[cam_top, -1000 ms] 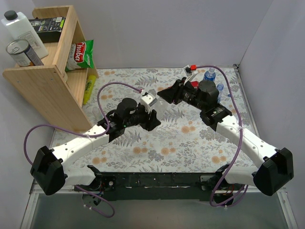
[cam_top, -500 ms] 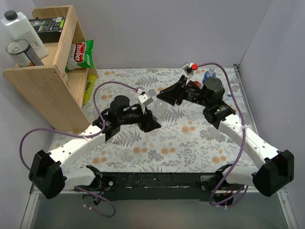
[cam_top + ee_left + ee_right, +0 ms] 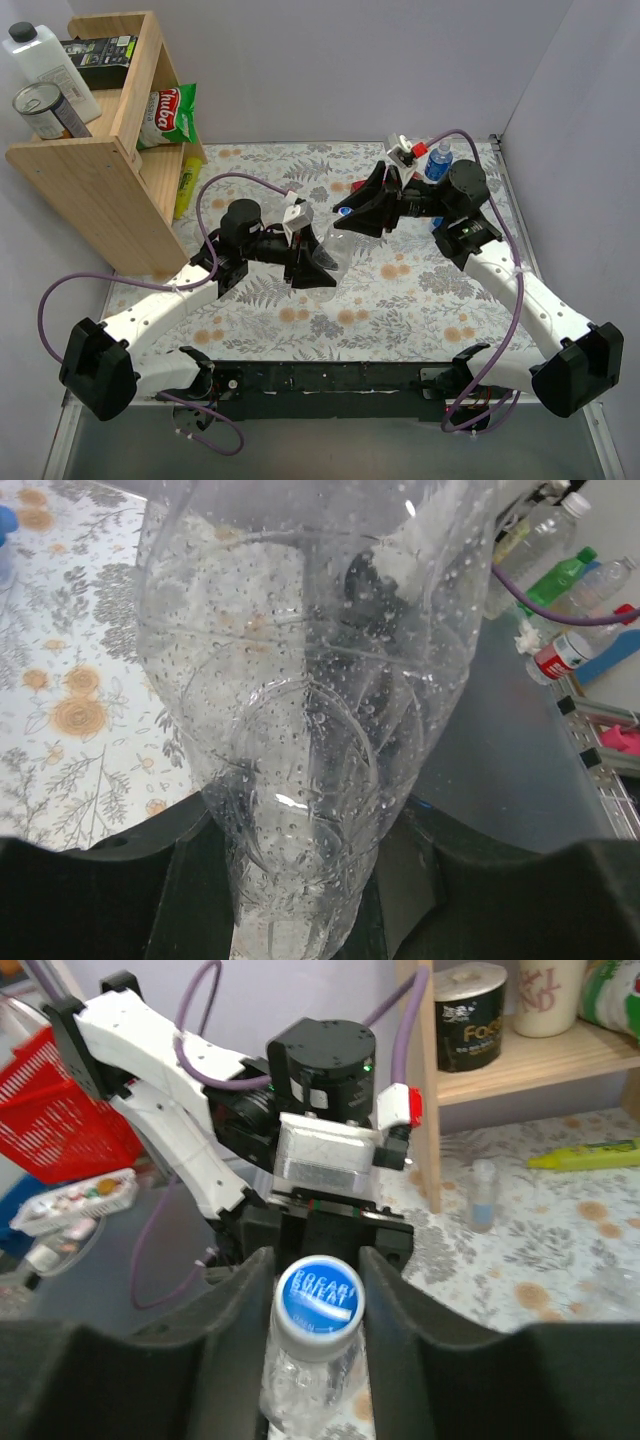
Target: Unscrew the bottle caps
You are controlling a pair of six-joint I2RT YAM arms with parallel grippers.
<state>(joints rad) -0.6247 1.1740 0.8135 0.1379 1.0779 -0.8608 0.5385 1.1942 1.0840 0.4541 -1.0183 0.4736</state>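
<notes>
Bottle [image 3: 300, 770] clamped in left tool [image 3: 305, 880], left wrist | blue-topped cap [image 3: 318, 1298] between opening fingers of right tool [image 3: 316, 1260], right wrist

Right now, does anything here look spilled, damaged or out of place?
Nothing looks spilled or broken. One oddity: the clear bottle, held in the left gripper, is speckled all over with droplets. The right gripper is opening around its blue-topped cap.

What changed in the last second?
The left gripper drew the bottle toward the near edge. The right gripper followed and opened around the cap. The left grip on the bottle is unchanged, and the shelf and far bottle stayed put.
</notes>
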